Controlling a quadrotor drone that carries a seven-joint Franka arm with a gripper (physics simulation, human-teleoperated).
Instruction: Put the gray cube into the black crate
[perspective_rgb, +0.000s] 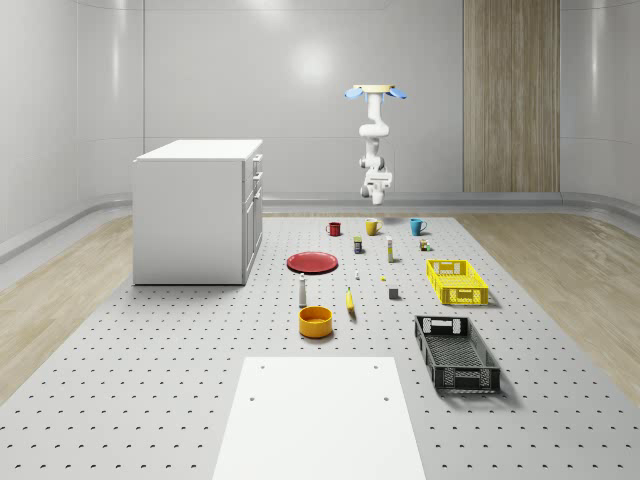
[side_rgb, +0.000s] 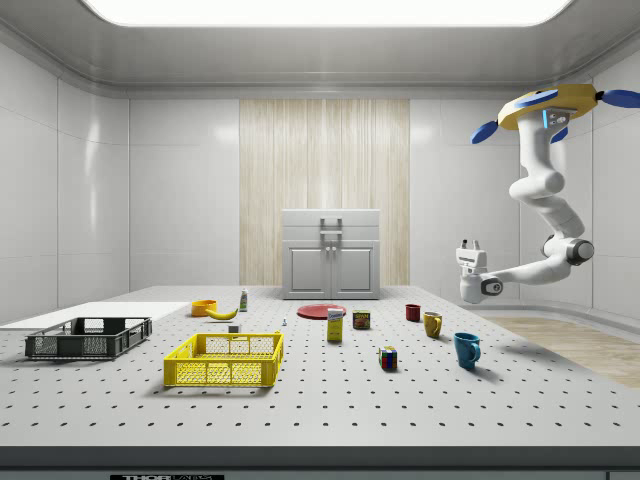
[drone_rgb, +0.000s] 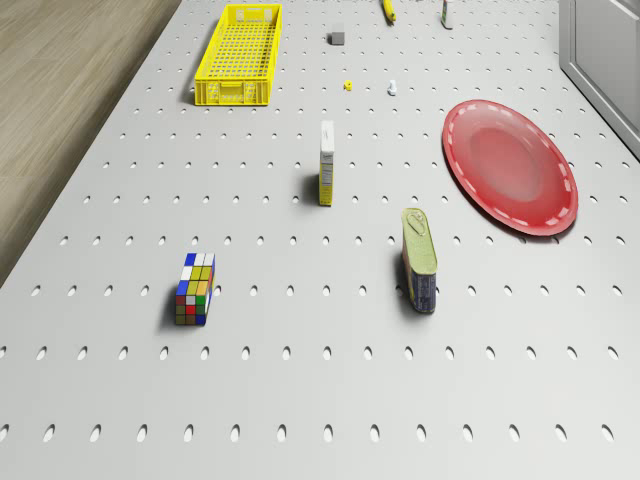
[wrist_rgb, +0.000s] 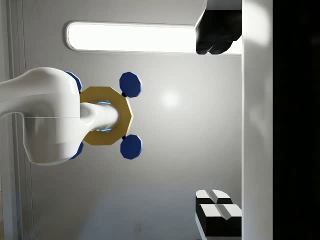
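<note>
While drone (perspective_rgb: 376, 92) hovers, perforated floor (perspective_rgb: 180, 370), glossy gray walls

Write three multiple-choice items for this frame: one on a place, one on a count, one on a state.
1. Where is the gray cube?
A. Held in the gripper
B. On the table, beside the yellow crate
C. Inside the yellow crate

2. How many mugs stand on the table?
A. One
B. Three
C. Five

3. What state is the gripper in?
A. Open and empty
B. Shut on the gray cube
C. Shut on a mug

Answers:
1 B: the cube sits on the perforated surface, just outside the crate.
2 B: a red, a yellow and a blue one stand at the far end.
3 A: the drone hovers high over the far end, and the wrist view shows the fingers spread with nothing between them.
</note>
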